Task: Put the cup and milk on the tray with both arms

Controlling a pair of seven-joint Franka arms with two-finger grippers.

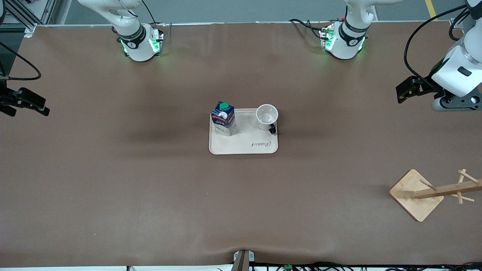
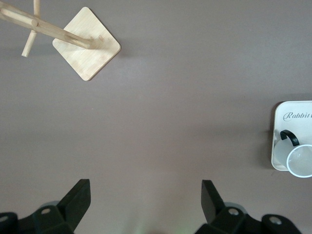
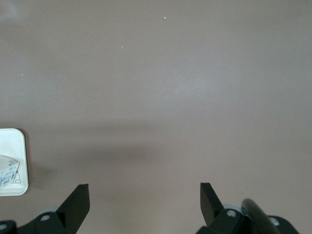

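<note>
The cream tray (image 1: 244, 141) lies at the table's middle. On it stands the dark-blue milk (image 1: 223, 118) with its green cap, at the edge toward the right arm's end. The white cup (image 1: 267, 116) stands upright on the tray's corner toward the left arm's end, black handle toward the front camera. My left gripper (image 1: 404, 92) hangs open and empty over bare table at the left arm's end; its wrist view (image 2: 145, 187) shows the cup (image 2: 301, 161) and tray (image 2: 292, 117) at the edge. My right gripper (image 1: 39, 106) (image 3: 144, 191) hangs open and empty at the right arm's end.
A wooden rack with pegs on a square base (image 1: 416, 194) stands at the left arm's end, nearer the front camera than the tray; it also shows in the left wrist view as the rack (image 2: 87, 48). Brown cloth covers the table.
</note>
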